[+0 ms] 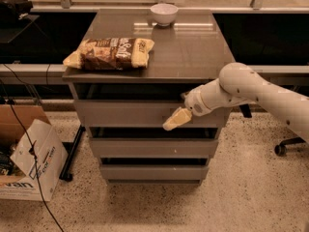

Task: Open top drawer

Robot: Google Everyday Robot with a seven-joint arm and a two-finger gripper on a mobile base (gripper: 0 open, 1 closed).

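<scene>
The top drawer (125, 113) is the widest grey-brown front, just under the cabinet's top. Its flat panel has no handle and stands a little proud of the cabinet, with a dark gap above it. My gripper (175, 120) reaches in from the right on a white arm and sits against the right part of that front panel, pointing down and left. Below are the middle drawer (149, 148) with a tiny white speck and the shortest bottom drawer (152, 172).
A snack bag (110, 52) lies on the cabinet top (193, 47) at the left, a white bowl (163, 13) at the back. A cardboard box (29, 163) and cables stand on the floor at left. An office chair base (285, 146) is at right.
</scene>
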